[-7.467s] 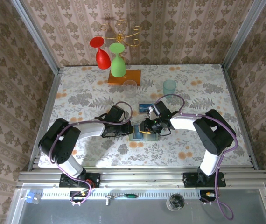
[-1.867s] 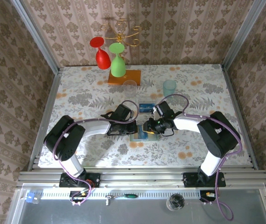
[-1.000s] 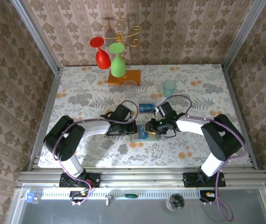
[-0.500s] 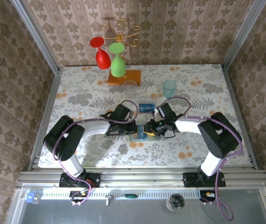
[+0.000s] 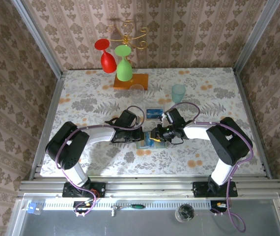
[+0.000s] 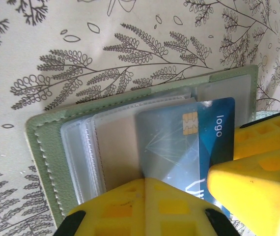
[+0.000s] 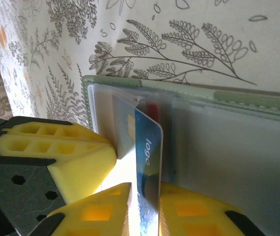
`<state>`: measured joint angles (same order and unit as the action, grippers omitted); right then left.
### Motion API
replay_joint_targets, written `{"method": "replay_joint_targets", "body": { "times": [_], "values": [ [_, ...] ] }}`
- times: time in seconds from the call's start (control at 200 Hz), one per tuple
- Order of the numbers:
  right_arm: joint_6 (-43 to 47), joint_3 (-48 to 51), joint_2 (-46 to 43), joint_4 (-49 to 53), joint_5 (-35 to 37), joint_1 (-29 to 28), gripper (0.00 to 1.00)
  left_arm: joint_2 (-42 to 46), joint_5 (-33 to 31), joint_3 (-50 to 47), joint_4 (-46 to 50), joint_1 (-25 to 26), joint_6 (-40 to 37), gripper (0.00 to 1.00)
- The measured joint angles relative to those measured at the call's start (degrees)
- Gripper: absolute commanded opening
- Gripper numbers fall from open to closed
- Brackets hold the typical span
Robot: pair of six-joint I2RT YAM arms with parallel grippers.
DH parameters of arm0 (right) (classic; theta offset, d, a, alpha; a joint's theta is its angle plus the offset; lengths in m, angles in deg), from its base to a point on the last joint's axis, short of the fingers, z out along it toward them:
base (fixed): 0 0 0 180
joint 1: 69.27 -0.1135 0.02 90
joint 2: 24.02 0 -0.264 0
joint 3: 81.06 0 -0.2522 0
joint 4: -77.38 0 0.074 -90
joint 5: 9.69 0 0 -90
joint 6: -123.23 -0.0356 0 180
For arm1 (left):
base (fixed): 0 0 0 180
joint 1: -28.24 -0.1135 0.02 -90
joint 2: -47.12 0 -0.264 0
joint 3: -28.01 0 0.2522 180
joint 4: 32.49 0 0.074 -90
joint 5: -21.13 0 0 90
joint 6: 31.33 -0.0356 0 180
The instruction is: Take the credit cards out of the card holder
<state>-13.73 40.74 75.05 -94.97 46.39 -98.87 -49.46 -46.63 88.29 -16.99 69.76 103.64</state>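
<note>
The pale green card holder [image 6: 42, 142] [image 5: 144, 143] lies open on the table, its clear sleeves facing up. A blue credit card [image 6: 213, 128] with a chip sticks partway out of a sleeve. My right gripper [image 7: 145, 189] [image 5: 155, 135] is closing on that card's free end [image 7: 148, 142], a yellow finger on each side. A sliver of a red credit card [image 7: 153, 107] shows in the sleeve behind it. My left gripper [image 6: 147, 179] [image 5: 139, 134] is shut, and its joined fingertips press down on the sleeves beside the blue card.
A small blue rectangle [image 5: 154, 113] lies flat just behind the holder. Farther back stand a teal cup [image 5: 178, 92], a clear glass [image 5: 137, 92], and red and green goblets [image 5: 124, 66] hanging over an orange base. Patterned walls close in the table.
My right gripper's jaws have narrowed onto the blue card over the last second, and the arm has shifted slightly left. The left gripper has stayed put on the holder.
</note>
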Motion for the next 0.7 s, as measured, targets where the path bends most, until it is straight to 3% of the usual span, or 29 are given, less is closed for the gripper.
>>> {"method": "replay_joint_targets", "body": {
  "times": [0.695],
  "values": [
    [2.3, 2.6, -5.1, 2.3, 0.9, 1.5, 0.04, 1.4, 0.9, -1.9, -0.6, -1.2, 0.0, 0.00]
  ]
}}
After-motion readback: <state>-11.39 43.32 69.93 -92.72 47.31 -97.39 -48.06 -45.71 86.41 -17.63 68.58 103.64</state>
